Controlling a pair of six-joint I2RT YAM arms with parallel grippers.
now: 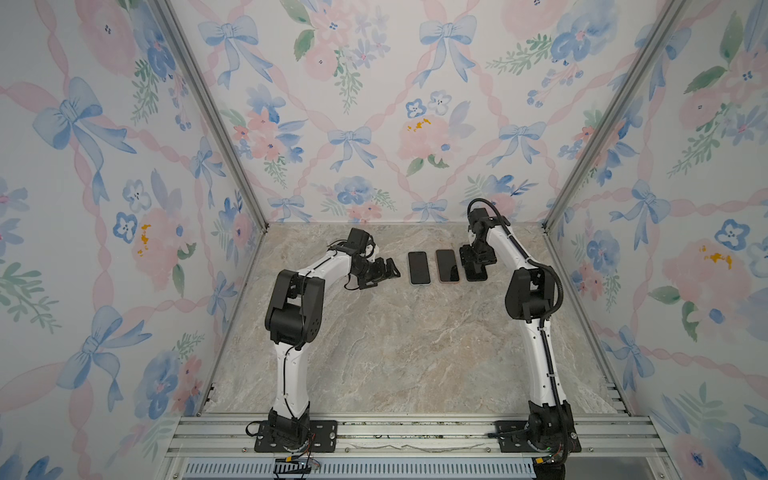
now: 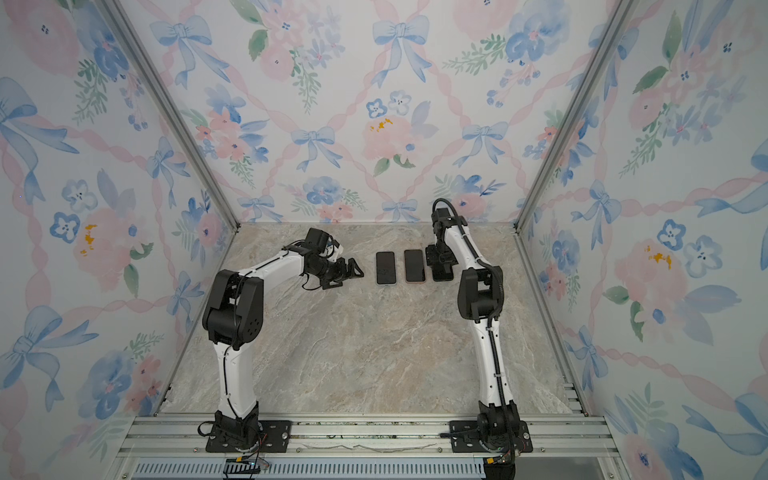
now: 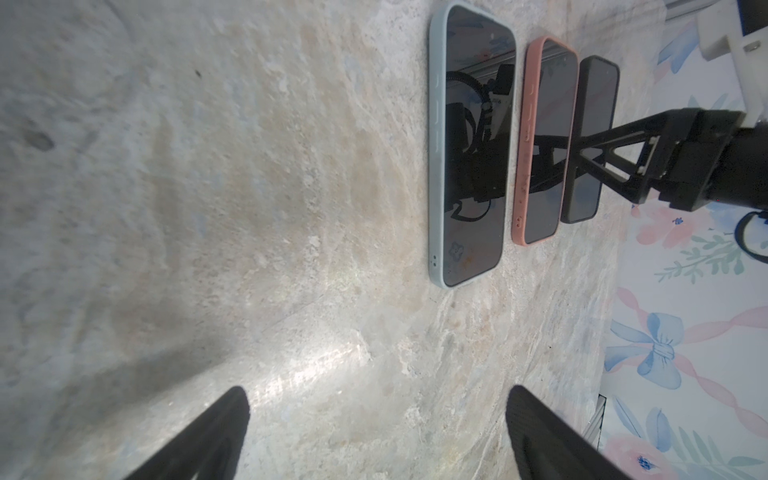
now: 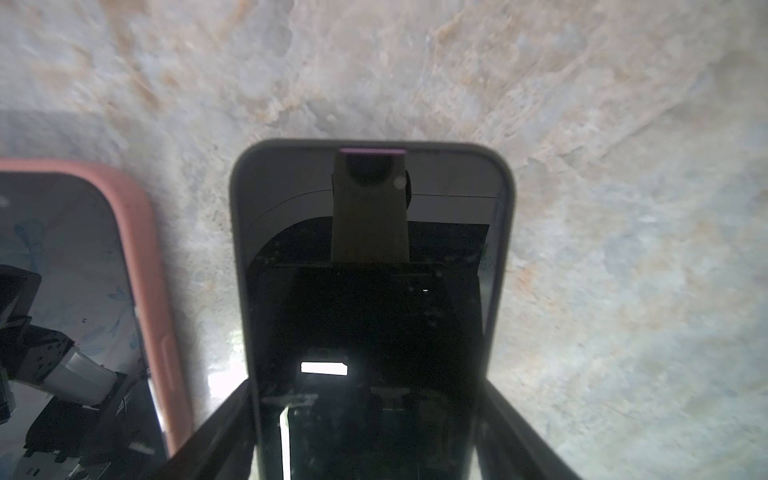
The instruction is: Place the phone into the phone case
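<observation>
Phones (image 1: 417,267) three, cased, side by side; left end effector (image 1: 392,270) open; right end effector (image 1: 476,272) straddling black one, spread

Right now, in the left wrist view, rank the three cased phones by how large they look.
1. Light blue-cased phone: looks largest.
2. Pink-cased phone: looks smaller.
3. Black-cased phone: looks smallest.

The blue one lies nearest this camera and the black one farthest, so the order may reflect nearness only; in a top view they look about alike.
</observation>
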